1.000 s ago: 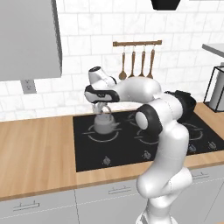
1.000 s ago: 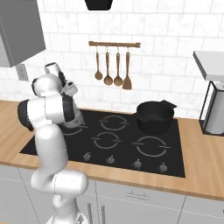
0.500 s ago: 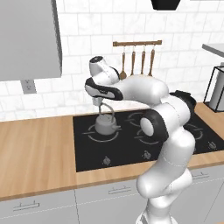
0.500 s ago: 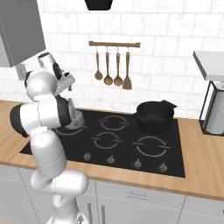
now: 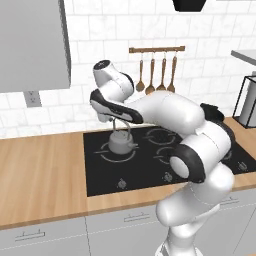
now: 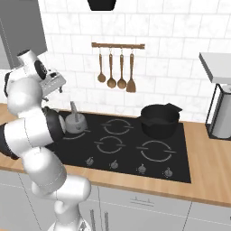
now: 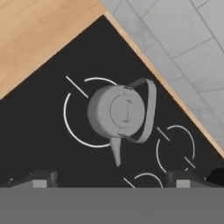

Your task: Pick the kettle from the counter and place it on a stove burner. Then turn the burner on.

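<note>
Wooden surface (image 5: pixel 45 165) flanks a black cooktop (image 5: pixel 150 170) below white wall tiles. On the cooktop's rear left burner (image 7: pixel 83 113) sits the kettle (image 5: pixel 121 142), its loop handle standing upright. Above it hangs the gripper (image 7: pixel 111 180), holding nothing, fingers spread wide; its fingertips are barely in sight, so the exact gap is unclear. A black pot (image 6: pixel 159 120) occupies the rear right burner.
</note>
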Robot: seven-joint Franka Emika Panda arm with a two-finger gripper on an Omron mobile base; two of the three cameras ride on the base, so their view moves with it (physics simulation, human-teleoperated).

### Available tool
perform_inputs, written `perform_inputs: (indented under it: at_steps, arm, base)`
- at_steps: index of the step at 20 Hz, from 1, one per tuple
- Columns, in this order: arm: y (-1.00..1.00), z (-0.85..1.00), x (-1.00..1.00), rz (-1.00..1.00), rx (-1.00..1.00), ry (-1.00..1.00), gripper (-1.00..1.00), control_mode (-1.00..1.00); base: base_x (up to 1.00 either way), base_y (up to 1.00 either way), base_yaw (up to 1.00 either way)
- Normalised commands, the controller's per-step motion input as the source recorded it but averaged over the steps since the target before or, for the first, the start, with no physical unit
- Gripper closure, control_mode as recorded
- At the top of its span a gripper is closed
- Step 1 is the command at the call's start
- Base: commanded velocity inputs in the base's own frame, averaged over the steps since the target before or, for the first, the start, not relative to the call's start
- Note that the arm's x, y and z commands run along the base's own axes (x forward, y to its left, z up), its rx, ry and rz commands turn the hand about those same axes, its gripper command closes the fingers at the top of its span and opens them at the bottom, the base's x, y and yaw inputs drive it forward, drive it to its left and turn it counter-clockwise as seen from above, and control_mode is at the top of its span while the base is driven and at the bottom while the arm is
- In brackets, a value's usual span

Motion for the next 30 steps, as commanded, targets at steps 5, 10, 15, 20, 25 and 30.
perform_inputs:
  at_steps: [5, 10, 15, 20, 25, 30]
  arm:
    - [0.58, -0.61, -1.00, -0.44, 0.03, 0.15, -1.00, -1.00]
    - [0.28, -1.00, -1.00, -0.47, 0.00, 0.38, -1.00, -1.00]
    - [-0.64, -1.00, -0.51, -0.41, 0.14, 0.28, -1.00, -1.00]
    - [-0.63, -0.77, -0.01, 0.01, 0.05, -0.15, -1.00, -1.00]
    - [-0.39, -0.95, -0.01, 0.03, 0.00, -0.21, -1.00, -1.00]
    - [0.05, -0.23, 0.14, -0.01, -0.02, -0.22, -1.00, -1.00]
  base:
    - [0.00, 0.00, 0.00]
    - [0.00, 0.00, 0.00]
    - [0.00, 0.00, 0.00]
    - [0.00, 0.00, 0.00]
    - [0.00, 0.00, 0.00]
    - [0.00, 0.00, 0.00]
